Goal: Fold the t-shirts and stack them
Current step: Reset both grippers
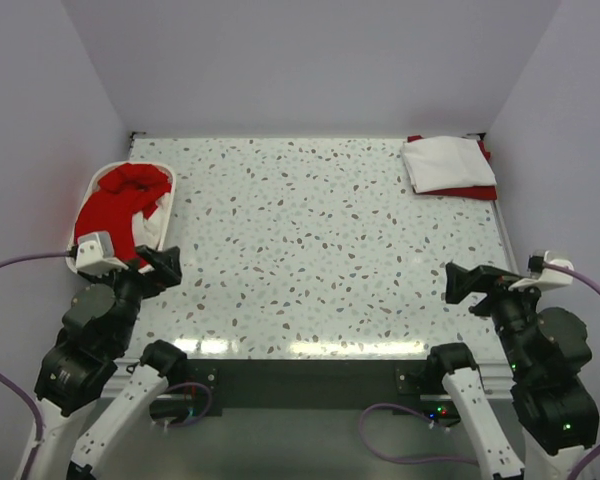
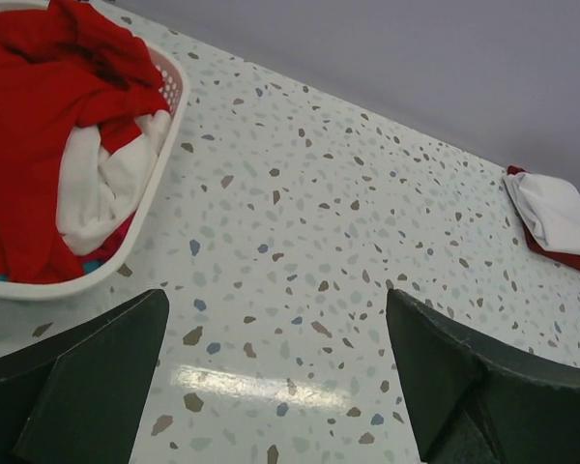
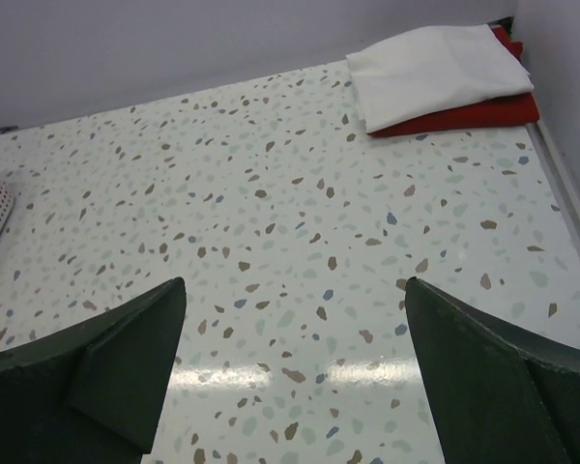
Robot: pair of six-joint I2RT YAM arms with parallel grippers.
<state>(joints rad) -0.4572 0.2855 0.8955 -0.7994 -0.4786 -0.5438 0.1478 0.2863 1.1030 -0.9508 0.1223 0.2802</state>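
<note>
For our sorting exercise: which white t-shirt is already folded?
The white t-shirt on the folded red one in the far right corner; the other white t-shirt lies crumpled in the basket.

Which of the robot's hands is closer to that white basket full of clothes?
The left. Its left hand hovers open just beside the near end of the basket. The right hand is across the table, by its right edge.
</note>
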